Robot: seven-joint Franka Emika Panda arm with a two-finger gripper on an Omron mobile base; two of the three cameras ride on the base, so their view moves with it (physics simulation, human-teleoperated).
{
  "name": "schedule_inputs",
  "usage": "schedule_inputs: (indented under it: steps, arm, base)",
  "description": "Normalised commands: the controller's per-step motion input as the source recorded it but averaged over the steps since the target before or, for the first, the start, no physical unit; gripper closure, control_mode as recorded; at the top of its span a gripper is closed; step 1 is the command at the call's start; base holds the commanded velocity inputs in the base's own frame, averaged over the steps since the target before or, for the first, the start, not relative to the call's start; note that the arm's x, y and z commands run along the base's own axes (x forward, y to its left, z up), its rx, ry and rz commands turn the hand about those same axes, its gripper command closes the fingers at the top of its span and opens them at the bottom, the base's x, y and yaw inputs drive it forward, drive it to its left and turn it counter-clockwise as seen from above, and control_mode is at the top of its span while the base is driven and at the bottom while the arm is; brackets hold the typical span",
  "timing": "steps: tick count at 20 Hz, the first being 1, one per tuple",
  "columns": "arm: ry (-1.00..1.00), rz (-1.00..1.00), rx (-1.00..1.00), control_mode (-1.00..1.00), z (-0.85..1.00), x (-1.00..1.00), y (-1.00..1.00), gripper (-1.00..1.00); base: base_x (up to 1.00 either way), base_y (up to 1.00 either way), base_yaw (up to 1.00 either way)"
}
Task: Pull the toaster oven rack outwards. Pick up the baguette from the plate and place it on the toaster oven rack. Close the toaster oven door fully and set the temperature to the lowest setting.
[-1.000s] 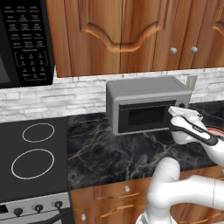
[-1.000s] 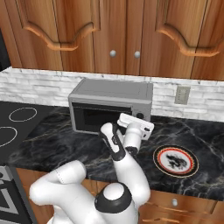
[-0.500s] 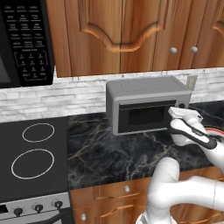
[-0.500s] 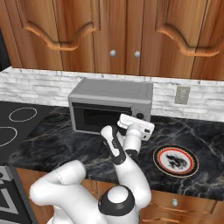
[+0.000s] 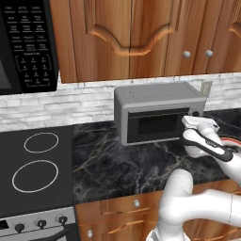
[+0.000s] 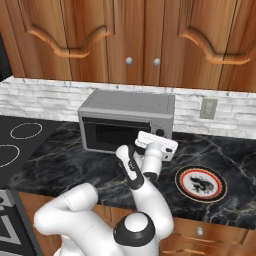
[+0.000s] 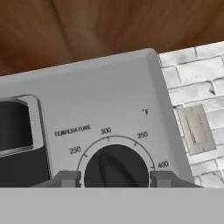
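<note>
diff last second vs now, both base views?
Only a slight shift of the arm. The gripper stays at the toaster oven's right front, jaws open on either side of the temperature knob without gripping it. The toaster oven door stays closed, and the plate sits in the same spot on the counter.

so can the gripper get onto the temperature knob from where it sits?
Probably yes. The gripper is open, one fingertip on each side of the temperature knob on the toaster oven; nothing sits between them.
</note>
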Motion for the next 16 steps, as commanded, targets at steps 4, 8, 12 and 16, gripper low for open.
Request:
schedule_inputs:
  steps: [4, 8, 12, 16]
  arm:
    - [0.0, -0.2, -0.26, -1.0, 0.19, 0.02, -0.22, 1.0]
    - [-0.01, -0.13, -0.31, -1.0, 0.24, 0.1, -0.03, 1.0]
    - [-0.12, -0.04, -0.35, -1.0, 0.31, 0.0, 0.0, 1.0]
    - [-0.12, -0.03, -0.35, -1.0, 0.23, 0.0, 0.0, 1.0]
  base:
    - [0.0, 0.0, 0.0]
    - [0.0, 0.0, 0.0]
    - [0.0, 0.0, 0.0]
    - [0.0, 0.0, 0.0]
